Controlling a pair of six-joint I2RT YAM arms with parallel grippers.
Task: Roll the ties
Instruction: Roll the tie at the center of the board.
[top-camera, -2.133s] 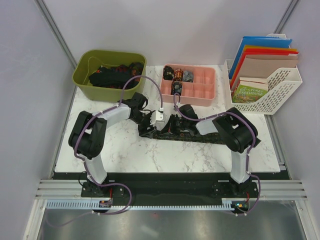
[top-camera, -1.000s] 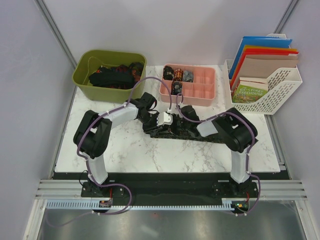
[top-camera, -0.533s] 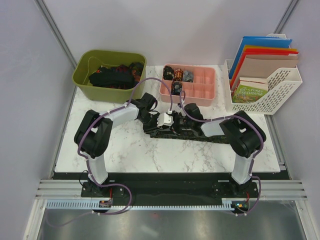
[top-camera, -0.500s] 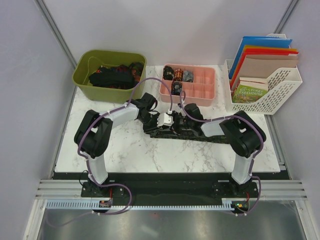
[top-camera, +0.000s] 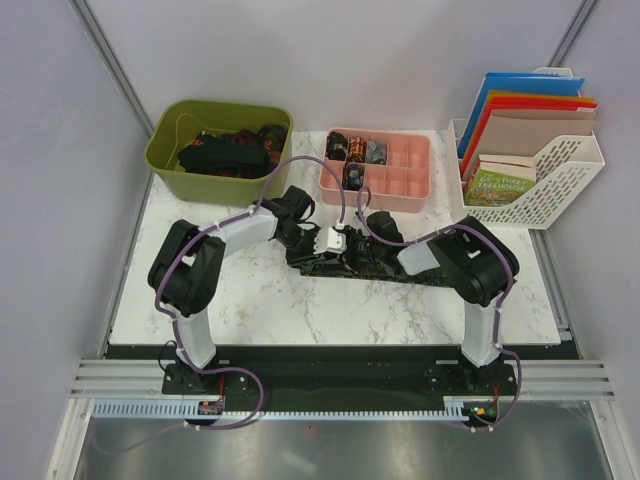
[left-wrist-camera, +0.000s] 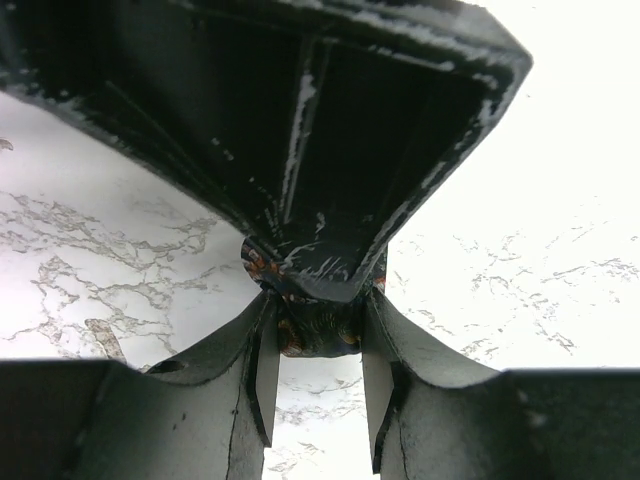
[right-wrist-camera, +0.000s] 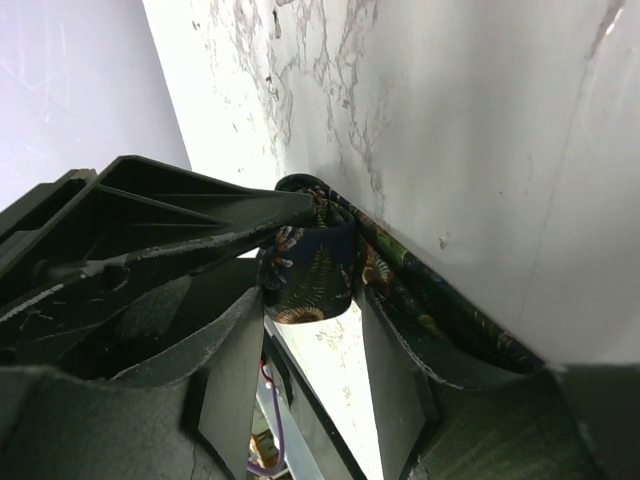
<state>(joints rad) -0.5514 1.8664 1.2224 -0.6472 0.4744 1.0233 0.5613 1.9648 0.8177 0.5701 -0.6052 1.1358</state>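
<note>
My left end effector (left-wrist-camera: 320, 345) grasps the tie (top-camera: 402, 275); I cannot tell the state of my right end effector (right-wrist-camera: 312, 312). Slippage could unwind the roll.

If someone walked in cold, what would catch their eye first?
Both arms lean into mid-table, the left hand and right hand meeting at the rolled end of a dark patterned tie stretched across the marble table. Bright folders fan from a white file rack at back right; a green bin sits back left.
</note>
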